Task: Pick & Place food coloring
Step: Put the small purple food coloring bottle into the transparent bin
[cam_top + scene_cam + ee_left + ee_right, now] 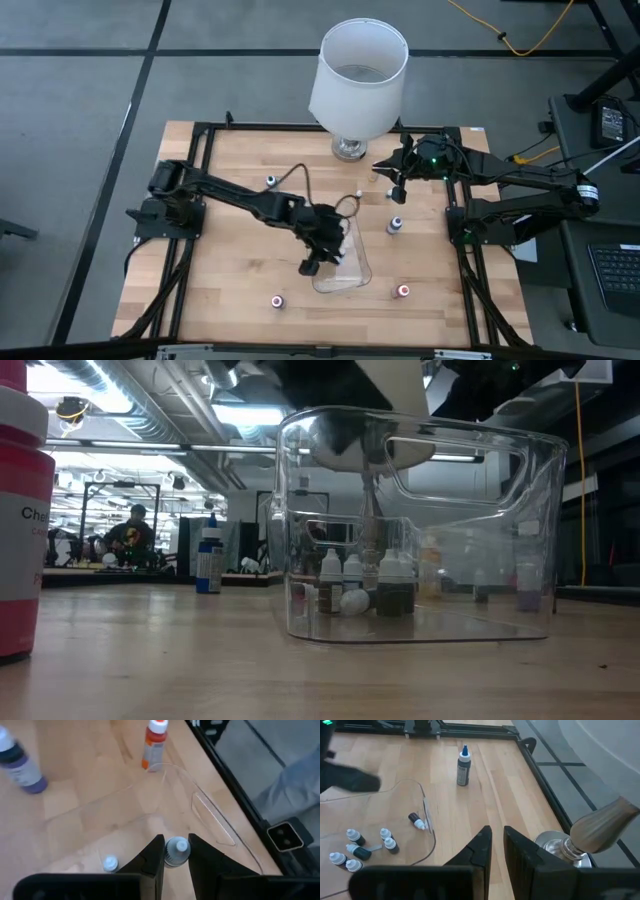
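Note:
My left gripper (pixel 311 264) reaches over the near left part of the clear tray (pixel 358 272) and is shut on a small food coloring bottle (pixel 175 852) with a white cap. Several more small bottles stand or lie inside the tray (pixel 426 807), among them one (pixel 110 864) just below my left fingers. Single bottles stand on the wood around the tray: an orange one (pixel 154 744), a purple one (pixel 21 766), a dark one with a blue tip (pixel 463 767). My right gripper (pixel 498 840) hangs slightly open and holds nothing beside the lamp's base (pixel 559 846). My left gripper pinches the small bottle between its two fingers, one on each side of the body just behind the white cap (pixel 180 845). The fingers slant down from the table's left side over the tray. The cap points back toward the wrist, and the bottle looks clear of the tray's floor.
A large white lamp (pixel 358 75) stands at the table's far edge. Two red-capped bottles (pixel 277 300) (pixel 403 291) stand near the front edge. A black frame (pixel 200 135) borders the table.

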You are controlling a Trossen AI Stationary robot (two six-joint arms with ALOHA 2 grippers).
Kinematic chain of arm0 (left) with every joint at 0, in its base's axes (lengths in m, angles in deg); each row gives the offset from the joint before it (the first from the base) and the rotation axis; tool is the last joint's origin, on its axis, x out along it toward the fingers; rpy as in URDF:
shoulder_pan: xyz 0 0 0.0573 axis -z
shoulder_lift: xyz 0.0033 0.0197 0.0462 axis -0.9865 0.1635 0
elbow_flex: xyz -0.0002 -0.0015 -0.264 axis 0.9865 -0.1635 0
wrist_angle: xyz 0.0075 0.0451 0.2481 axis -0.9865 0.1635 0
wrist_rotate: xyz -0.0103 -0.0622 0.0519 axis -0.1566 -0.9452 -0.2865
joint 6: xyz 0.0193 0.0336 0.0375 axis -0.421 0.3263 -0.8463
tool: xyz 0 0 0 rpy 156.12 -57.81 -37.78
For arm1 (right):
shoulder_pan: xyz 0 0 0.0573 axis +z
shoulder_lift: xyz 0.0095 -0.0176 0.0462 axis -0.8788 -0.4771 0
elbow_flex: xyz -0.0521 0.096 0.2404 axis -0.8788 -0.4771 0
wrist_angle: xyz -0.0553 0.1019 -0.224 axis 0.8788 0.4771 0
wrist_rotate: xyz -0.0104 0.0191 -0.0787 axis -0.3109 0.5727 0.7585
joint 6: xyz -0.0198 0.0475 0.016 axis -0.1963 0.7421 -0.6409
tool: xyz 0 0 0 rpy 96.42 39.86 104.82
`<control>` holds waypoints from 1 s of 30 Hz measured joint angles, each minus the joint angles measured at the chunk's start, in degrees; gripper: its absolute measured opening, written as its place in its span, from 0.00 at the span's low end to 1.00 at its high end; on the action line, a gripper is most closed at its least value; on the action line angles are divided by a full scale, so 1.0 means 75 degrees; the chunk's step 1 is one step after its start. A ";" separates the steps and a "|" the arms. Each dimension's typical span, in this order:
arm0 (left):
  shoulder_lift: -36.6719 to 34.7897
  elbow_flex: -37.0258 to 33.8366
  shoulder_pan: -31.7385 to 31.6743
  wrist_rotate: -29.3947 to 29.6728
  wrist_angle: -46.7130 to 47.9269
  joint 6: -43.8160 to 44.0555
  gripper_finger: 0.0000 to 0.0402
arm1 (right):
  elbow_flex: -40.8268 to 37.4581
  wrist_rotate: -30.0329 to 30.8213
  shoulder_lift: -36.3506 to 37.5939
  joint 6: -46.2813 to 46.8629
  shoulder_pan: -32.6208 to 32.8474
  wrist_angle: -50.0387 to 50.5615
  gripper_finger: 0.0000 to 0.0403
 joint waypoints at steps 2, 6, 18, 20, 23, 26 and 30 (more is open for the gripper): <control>0.0377 0.0514 0.0007 -0.0011 0.0317 -0.0311 0.16 | 0.0000 0.0001 -0.0001 -0.0001 0.0000 0.0003 0.13; 0.0984 0.1130 -0.0054 0.0031 0.0586 -0.0633 0.16 | 0.0000 -0.0001 -0.0038 -0.0016 0.0000 0.0012 0.13; 0.2098 0.1403 -0.0009 0.0286 0.0221 -0.0991 0.16 | 0.0006 -0.0081 -0.0466 -0.0013 0.0020 -0.0023 0.13; 0.2272 0.1409 0.0023 0.0284 0.0090 -0.0997 0.16 | 0.0006 -0.0320 -0.0559 -0.0016 0.0020 -0.0016 0.13; 0.2454 0.1403 0.0053 0.0279 0.0066 -0.0999 0.16 | 0.0006 -0.0418 -0.0642 -0.0038 0.0061 0.0017 0.13; 0.2543 0.1403 0.0059 0.0299 0.0016 -0.0996 0.16 | 0.0006 -0.0415 -0.0645 -0.0045 0.0083 0.0020 0.13; 0.2583 0.1403 0.0059 0.0461 -0.0022 -0.0996 0.16 | 0.0006 -0.0415 -0.0642 -0.0037 0.0090 0.0014 0.13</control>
